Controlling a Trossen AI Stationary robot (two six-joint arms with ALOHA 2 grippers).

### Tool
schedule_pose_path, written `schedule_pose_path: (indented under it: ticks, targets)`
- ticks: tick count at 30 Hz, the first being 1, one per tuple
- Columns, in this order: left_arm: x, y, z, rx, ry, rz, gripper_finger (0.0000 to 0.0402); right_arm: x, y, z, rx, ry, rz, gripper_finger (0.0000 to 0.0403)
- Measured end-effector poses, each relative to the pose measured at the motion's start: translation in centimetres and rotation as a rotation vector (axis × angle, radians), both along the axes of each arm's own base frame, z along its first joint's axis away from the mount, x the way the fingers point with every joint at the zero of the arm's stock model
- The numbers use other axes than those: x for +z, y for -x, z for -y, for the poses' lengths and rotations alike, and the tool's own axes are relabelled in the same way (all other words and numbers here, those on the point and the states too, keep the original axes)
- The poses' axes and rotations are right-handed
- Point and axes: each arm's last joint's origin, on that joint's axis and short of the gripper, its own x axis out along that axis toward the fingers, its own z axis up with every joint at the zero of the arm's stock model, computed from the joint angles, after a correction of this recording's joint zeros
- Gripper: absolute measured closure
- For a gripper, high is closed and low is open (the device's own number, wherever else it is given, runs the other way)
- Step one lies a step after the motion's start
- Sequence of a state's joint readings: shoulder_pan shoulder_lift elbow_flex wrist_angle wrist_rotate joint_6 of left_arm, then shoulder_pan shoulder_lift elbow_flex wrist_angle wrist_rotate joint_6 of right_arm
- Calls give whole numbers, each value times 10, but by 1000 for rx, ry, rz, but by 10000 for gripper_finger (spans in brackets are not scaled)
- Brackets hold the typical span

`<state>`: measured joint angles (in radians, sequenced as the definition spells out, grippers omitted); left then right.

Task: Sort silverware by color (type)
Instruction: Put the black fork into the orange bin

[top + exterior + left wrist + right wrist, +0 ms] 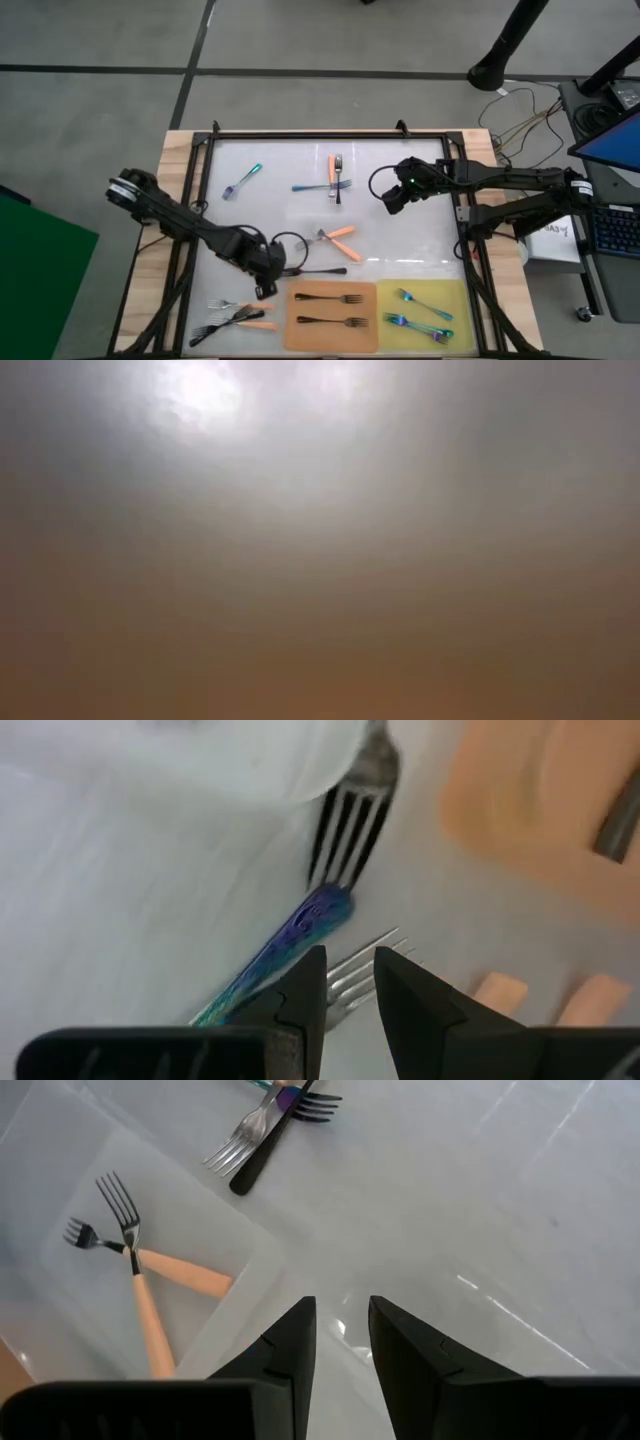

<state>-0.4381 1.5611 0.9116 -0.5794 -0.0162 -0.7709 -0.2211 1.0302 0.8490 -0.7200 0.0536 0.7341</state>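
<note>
I judge I am picking up a stray fork: my left gripper (pixel 350 982) hangs low over the clutter near the orange mat (pixel 332 316), fingers a little apart and holding nothing, an iridescent fork (pixel 290 940) lying just beside them with its handle running under a black fork (pixel 345 830). My right gripper (pixel 342 1335) waits, slightly open and empty, over the table's right middle. Next I must centre on one handle without dragging its neighbours, then carry it to its kind: black forks on the orange mat, iridescent on the yellow mat (pixel 452 297).
</note>
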Motion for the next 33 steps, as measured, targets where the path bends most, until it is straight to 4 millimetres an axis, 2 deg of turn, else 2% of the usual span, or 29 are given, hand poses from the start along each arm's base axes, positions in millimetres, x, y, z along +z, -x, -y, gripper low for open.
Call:
schedule_pose_path:
  ticks: [7,12,21,33]
  targets:
    - [3,-9,5,-91,-67,136,331,0,0,0,-12,-8,3,316]
    - [4,-11,3,-113,-140,169,331,0,0,0,-13,-7,2,316]
    - [6,-16,5,-210,-163,238,331,0,0,0,-9,6,-1,316]
    - [-18,-6,-2,-177,-220,260,331,0,0,1,-13,22,-5,316]
